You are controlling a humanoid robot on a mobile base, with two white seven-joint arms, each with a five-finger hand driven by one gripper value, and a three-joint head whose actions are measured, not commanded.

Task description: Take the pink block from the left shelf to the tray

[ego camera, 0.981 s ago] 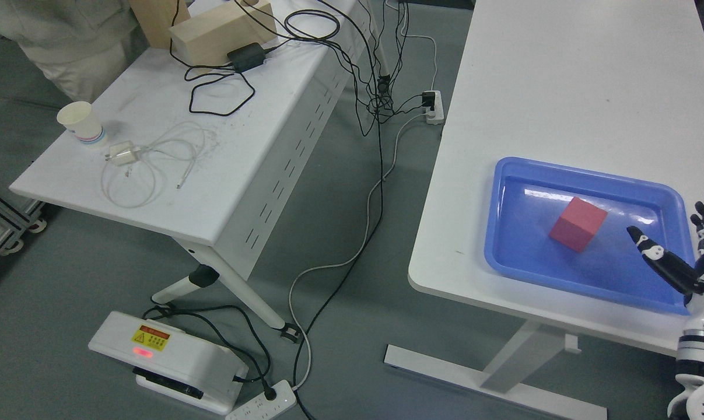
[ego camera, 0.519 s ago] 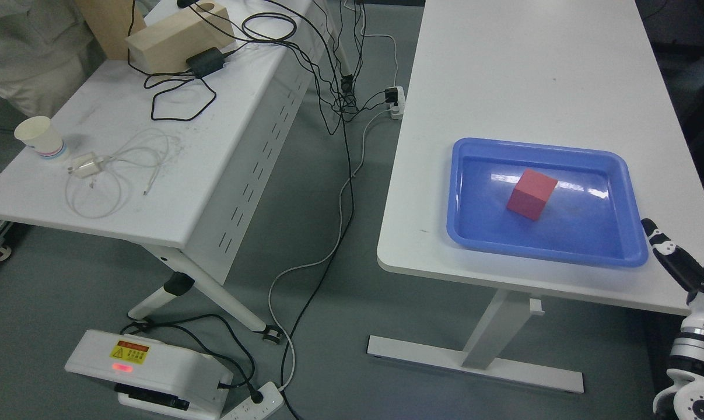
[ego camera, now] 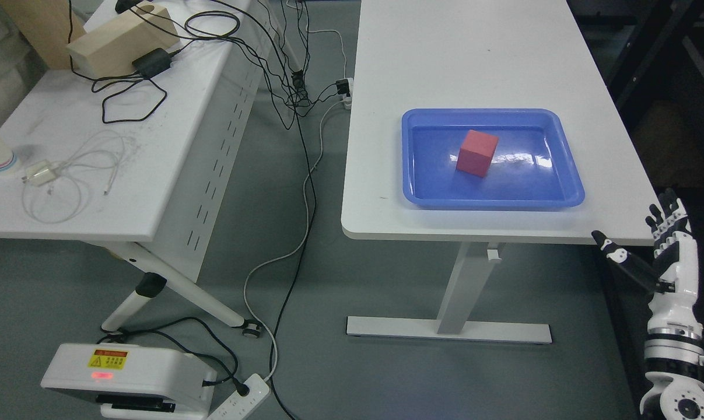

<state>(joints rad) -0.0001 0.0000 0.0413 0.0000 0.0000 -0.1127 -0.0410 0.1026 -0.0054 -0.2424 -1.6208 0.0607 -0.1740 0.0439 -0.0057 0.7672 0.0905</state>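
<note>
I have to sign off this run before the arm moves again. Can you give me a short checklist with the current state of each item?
1. Pink block inside the blue tray: ok.
2. Block free of any hand: ok.
3. Right hand open and empty: ok.
4. Right hand off the white table, beyond its near right corner: ok.
5. Tray fully on the table: ok.
6. Left hand position: cannot tell, out of view.

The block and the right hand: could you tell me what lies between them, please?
In the head view, the tray's blue floor and right rim, then bare white table separate the block from the open right hand.
</note>
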